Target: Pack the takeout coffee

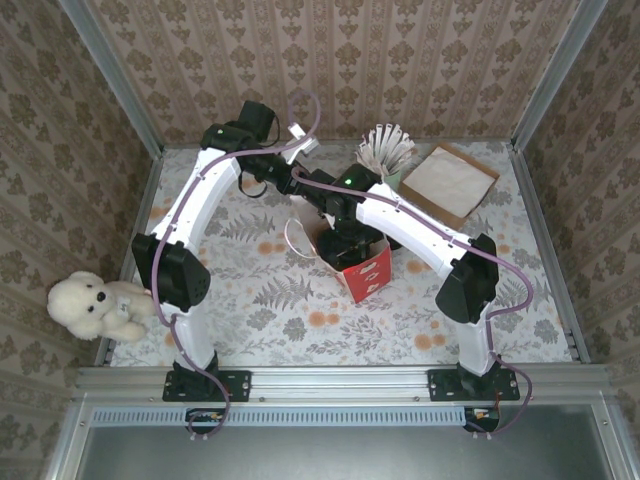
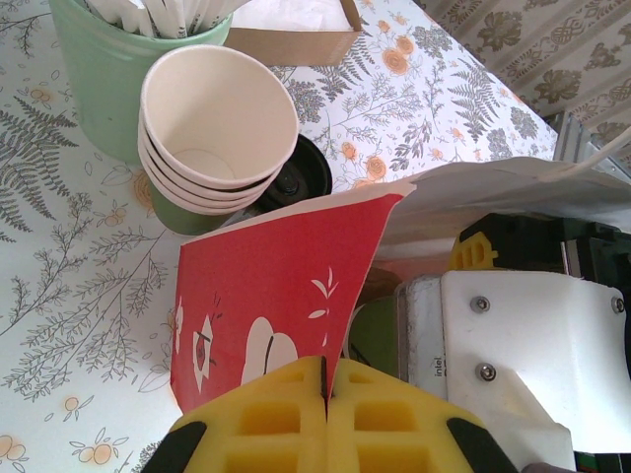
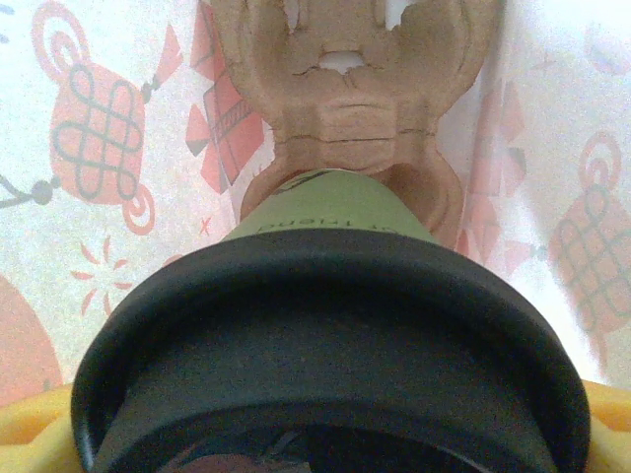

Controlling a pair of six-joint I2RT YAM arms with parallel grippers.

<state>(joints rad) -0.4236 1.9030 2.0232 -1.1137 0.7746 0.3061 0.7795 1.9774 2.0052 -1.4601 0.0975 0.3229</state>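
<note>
The takeout coffee point(image 3: 330, 212), a green cup with a black lid point(image 3: 325, 335), stands inside the red-and-white paper bag point(image 1: 365, 268), its base in a brown cardboard holder point(image 3: 345, 99). My right gripper point(image 3: 325, 434) reaches down into the bag, and its yellow fingertips point(image 3: 30, 424) flank the lid on both sides, closed on the cup. My left gripper point(image 2: 327, 379) is shut, pinching the bag's red edge point(image 2: 266, 286) and holding the mouth apart. In the top view the left gripper point(image 1: 303, 198) sits at the bag's far left rim, and the right gripper point(image 1: 345, 235) is over its opening.
A stack of lidless green cups point(image 2: 212, 128) and a green holder of white-wrapped sticks point(image 2: 99, 79) stand just beyond the bag, with a black round lid point(image 2: 306, 177) beside them. A flat cardboard box point(image 1: 450, 180) lies at the back right. A plush bear point(image 1: 95, 305) sits off the table's left edge.
</note>
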